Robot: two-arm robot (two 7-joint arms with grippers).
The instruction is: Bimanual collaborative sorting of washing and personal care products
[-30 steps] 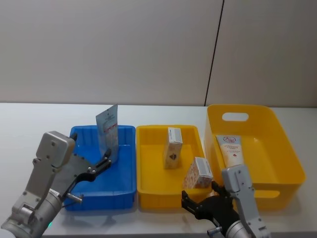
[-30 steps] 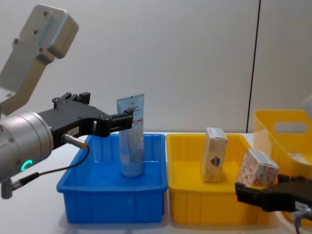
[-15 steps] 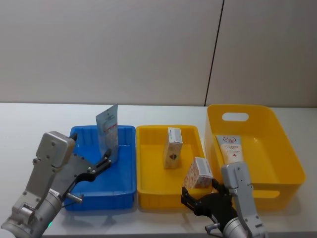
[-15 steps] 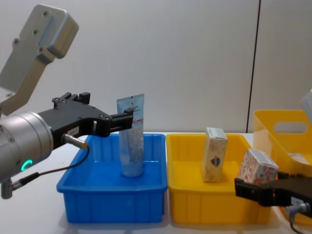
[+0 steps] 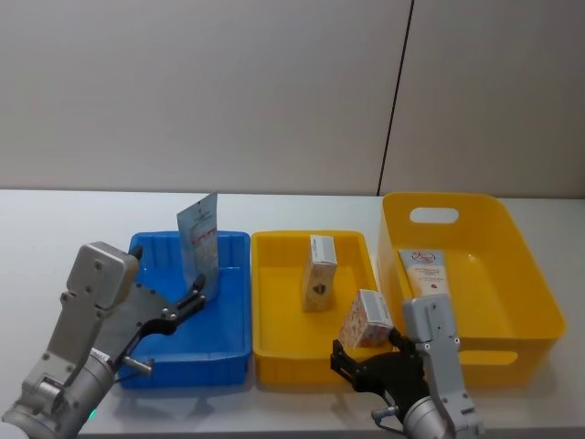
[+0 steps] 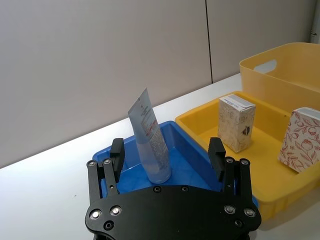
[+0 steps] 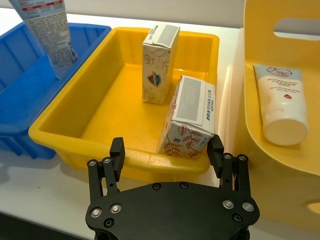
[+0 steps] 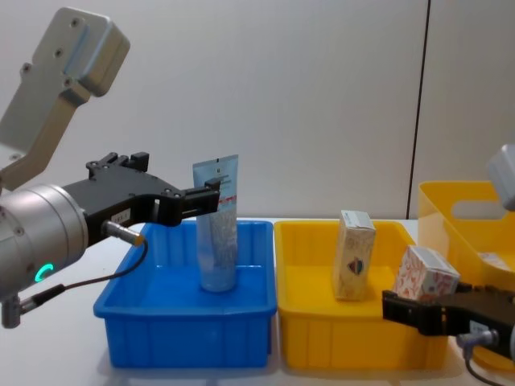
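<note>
A pale-blue tube (image 5: 199, 242) (image 8: 219, 225) (image 6: 150, 137) stands upright, leaning a little, in the blue tray (image 5: 236, 274). My left gripper (image 5: 196, 298) (image 6: 166, 150) is open, its fingers level with the tube's upper half and spread either side of it without closing. In the yellow tray (image 5: 274, 366) a cream carton (image 5: 320, 273) (image 7: 159, 62) stands upright and a white carton with red print (image 5: 367, 318) (image 7: 190, 117) leans at the front right. My right gripper (image 5: 340, 358) (image 7: 166, 146) is open, just outside the tray's front wall, facing the white carton.
A large yellow basket (image 5: 530, 265) at the right holds a white tube with a red mark (image 5: 427, 274) (image 7: 280, 100). The trays sit side by side on a white table (image 5: 55, 238) before a grey wall.
My right gripper has slid a little to the left along the yellow tray's front wall. The left arm and all the products have stayed put.
</note>
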